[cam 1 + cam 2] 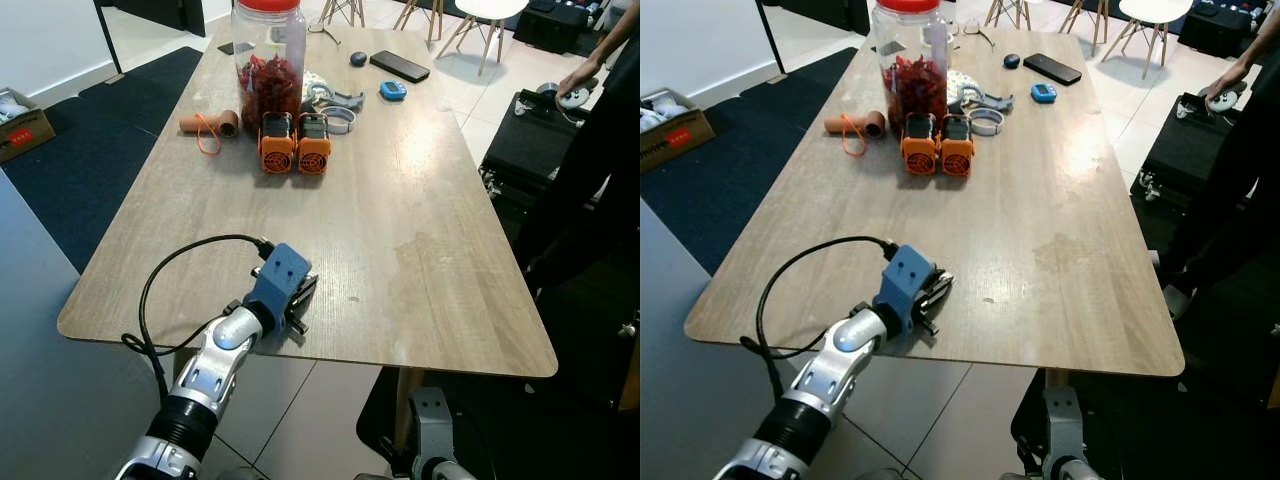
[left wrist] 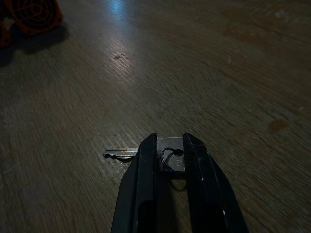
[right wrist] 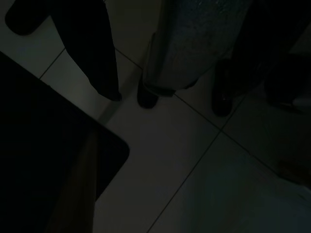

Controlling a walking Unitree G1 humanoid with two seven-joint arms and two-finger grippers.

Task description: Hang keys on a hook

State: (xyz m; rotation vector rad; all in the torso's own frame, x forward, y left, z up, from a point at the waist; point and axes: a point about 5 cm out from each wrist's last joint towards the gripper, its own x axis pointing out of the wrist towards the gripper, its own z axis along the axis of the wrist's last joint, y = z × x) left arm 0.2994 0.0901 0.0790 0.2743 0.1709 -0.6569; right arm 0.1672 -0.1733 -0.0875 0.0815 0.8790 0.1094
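Observation:
My left gripper [image 1: 299, 303] rests on the wooden table [image 1: 430, 210] close to its near edge, under a blue wrist housing with a black cable looping behind it. In the left wrist view the two black fingers [image 2: 146, 165] are partly open over the keys [image 2: 171, 156]. A key ring and a flat head sit between them, and one silver key blade [image 2: 119, 154] sticks out sideways, flat on the wood. My right arm [image 1: 432, 425] hangs idle below the table's front edge. Its wrist view is dark and looks at floor tiles.
At the table's far end stand a big jar [image 1: 268, 55] with red contents, two orange fans [image 1: 295, 145], a brown tube [image 1: 212, 123], a phone [image 1: 400, 66] and small items. A person [image 1: 600, 150] stands on the right by a black case [image 1: 530, 135].

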